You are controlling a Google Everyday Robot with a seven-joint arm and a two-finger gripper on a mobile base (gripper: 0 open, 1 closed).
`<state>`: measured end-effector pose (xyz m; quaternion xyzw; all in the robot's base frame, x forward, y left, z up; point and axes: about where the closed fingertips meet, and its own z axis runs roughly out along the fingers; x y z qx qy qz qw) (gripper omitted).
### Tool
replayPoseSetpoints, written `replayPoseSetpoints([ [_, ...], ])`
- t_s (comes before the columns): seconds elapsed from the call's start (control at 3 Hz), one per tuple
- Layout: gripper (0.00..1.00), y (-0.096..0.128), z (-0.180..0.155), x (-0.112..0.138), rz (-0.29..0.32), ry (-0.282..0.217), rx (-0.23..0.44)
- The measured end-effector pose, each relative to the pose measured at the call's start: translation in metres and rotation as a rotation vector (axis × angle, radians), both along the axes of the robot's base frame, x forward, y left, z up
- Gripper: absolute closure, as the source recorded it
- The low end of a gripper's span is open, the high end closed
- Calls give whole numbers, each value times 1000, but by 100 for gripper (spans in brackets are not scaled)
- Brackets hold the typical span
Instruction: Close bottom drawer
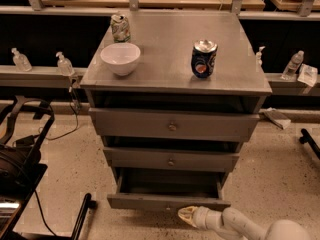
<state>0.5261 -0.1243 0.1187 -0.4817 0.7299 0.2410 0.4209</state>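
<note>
Bottom drawer [150, 202] stands partly pulled out at the cabinet's [170, 86] foot, its knob hard to make out. Gripper [187, 215] sits low, just in front of the drawer front, right of centre. Contact unclear, and its fingers are shut. Arm [240, 225] is cut off by the frame edge. On top: white bowl [120, 58], green can [120, 27] behind it, blue can [204, 59] to the right. Black stand [20, 154] on the floor, left.

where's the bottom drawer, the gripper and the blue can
bottom drawer [145, 201]: camera view, its front panel
gripper [186, 215]: camera view, pale tip by the drawer front
blue can [204, 60]: camera view, its side
</note>
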Motion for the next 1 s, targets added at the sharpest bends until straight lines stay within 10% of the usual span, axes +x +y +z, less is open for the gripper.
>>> replayPoseSetpoints([
  [1.0, 100, 4, -5, 46, -3, -2, 3],
])
